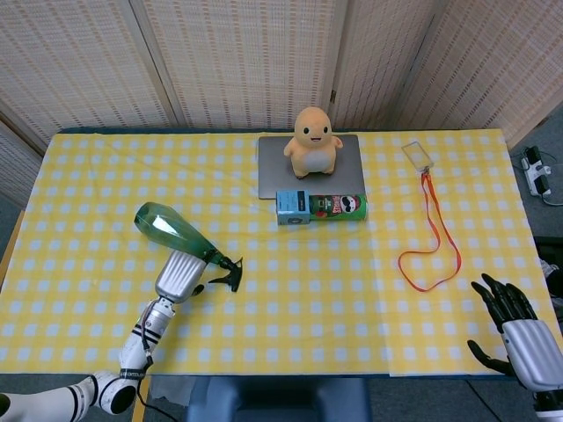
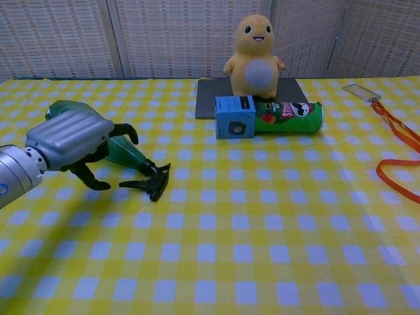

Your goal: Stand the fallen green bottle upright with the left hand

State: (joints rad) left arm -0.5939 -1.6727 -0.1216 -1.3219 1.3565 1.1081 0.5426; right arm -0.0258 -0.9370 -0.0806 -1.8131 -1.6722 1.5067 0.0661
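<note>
The green bottle (image 1: pixel 167 227) lies on its side on the yellow checked cloth at the left, its black spray trigger (image 1: pixel 227 275) pointing toward the table's middle. My left hand (image 1: pixel 179 275) hovers beside the bottle's narrow end. In the chest view, my left hand (image 2: pixel 65 139) has its fingers (image 2: pixel 125 131) curled down on the near side of the bottle (image 2: pixel 131 152) and its thumb hooked down there too. Contact with the bottle is not plain. My right hand (image 1: pixel 517 332) hangs past the table's near right corner, fingers spread, holding nothing.
An orange plush toy (image 1: pixel 311 141) sits on a grey laptop (image 1: pixel 347 171) at the back centre. In front of it lie a green chip can (image 1: pixel 337 207) and a blue box (image 1: pixel 292 207). An orange lanyard (image 1: pixel 435 237) with a badge lies at the right.
</note>
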